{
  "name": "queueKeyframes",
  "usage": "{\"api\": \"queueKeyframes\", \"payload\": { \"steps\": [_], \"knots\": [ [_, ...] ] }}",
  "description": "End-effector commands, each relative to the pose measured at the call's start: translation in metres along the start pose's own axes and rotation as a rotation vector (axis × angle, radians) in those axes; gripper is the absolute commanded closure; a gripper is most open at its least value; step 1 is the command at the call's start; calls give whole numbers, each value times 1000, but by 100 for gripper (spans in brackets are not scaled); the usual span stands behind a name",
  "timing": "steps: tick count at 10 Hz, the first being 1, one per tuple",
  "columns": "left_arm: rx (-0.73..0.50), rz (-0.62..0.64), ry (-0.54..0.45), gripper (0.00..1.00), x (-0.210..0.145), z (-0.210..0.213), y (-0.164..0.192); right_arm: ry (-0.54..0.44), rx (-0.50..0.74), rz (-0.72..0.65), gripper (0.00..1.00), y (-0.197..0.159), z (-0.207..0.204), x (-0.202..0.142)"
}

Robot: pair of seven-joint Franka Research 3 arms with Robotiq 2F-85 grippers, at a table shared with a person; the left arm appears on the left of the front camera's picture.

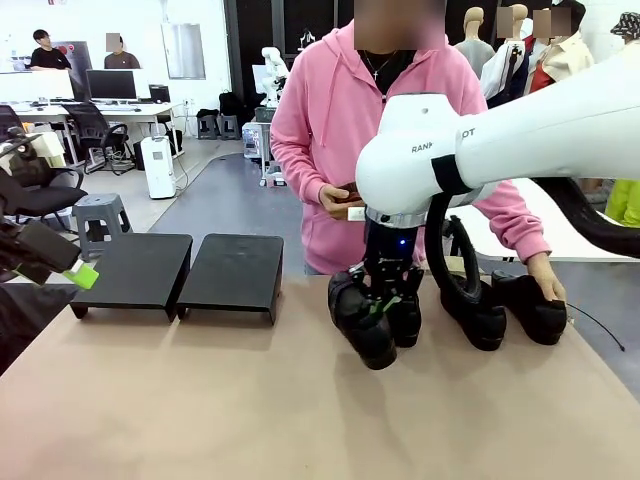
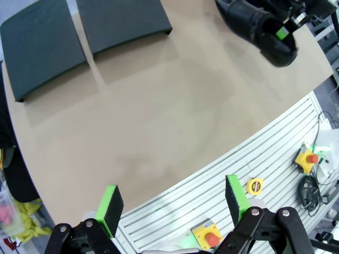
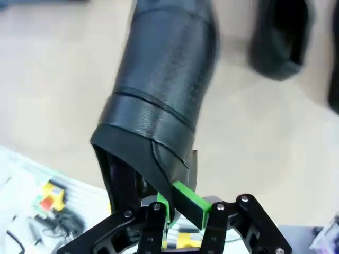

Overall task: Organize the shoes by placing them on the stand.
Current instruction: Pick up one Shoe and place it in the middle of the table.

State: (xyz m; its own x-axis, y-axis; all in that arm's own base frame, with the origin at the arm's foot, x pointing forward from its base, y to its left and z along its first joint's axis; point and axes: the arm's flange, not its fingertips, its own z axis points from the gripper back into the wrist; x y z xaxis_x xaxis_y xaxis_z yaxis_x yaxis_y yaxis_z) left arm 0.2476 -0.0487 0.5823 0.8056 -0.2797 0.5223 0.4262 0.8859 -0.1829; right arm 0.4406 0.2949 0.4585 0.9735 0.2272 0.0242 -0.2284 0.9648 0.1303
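My right gripper [image 1: 381,304] is shut on the heel rim of a black glossy shoe [image 1: 361,326], which hangs with its toe toward the person just over the table's middle. In the right wrist view that shoe [image 3: 164,84] stretches away from the gripper [image 3: 177,205], one green pad [image 3: 188,198] inside its opening. A second shoe [image 1: 406,320] stands right behind it. Two more shoes [image 1: 476,314] [image 1: 531,307] sit to the right, the person's hand [image 1: 548,283] resting on the outer one. The black stand [image 1: 135,268] with its second platform [image 1: 232,272] lies far left, bare. My left gripper [image 2: 172,198] is open, off the table's left edge.
The person in a pink hoodie [image 1: 340,120] stands at the table's far side, behind the shoes. Bare tan tabletop [image 1: 250,400] spreads between the stand and the shoes. In the left wrist view a slatted metal surface [image 2: 212,201] with yellow emergency-stop boxes [image 2: 307,159] lies below the table edge.
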Motion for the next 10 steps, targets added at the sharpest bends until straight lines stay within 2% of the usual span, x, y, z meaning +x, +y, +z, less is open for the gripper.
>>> {"api": "queueKeyframes", "payload": {
  "steps": [1, 3, 6, 7, 8, 9, 10],
  "knots": [
    [-16, 2, -13, 0, 0, -1, 0, -53, 93, -12, 100, 74, -19, -49],
    [-16, 2, -13, 0, 0, -1, 0, -33, 99, -13, 100, 127, -51, -81],
    [-16, 2, -13, 0, 0, -1, 0, -54, 189, -10, 100, 183, -93, -84],
    [-16, 2, -13, 0, 0, -1, 0, -136, 157, -67, 100, 194, -105, -76],
    [-16, 2, -13, 0, 0, -1, 0, -126, 193, -64, 100, 197, -110, -71],
    [-16, 2, -13, 0, 0, -1, 0, -193, 170, -134, 100, 195, -114, -67],
    [-16, 2, -13, 0, 0, -1, 0, -195, 159, -152, 100, 196, -117, -63]
  ]
}}
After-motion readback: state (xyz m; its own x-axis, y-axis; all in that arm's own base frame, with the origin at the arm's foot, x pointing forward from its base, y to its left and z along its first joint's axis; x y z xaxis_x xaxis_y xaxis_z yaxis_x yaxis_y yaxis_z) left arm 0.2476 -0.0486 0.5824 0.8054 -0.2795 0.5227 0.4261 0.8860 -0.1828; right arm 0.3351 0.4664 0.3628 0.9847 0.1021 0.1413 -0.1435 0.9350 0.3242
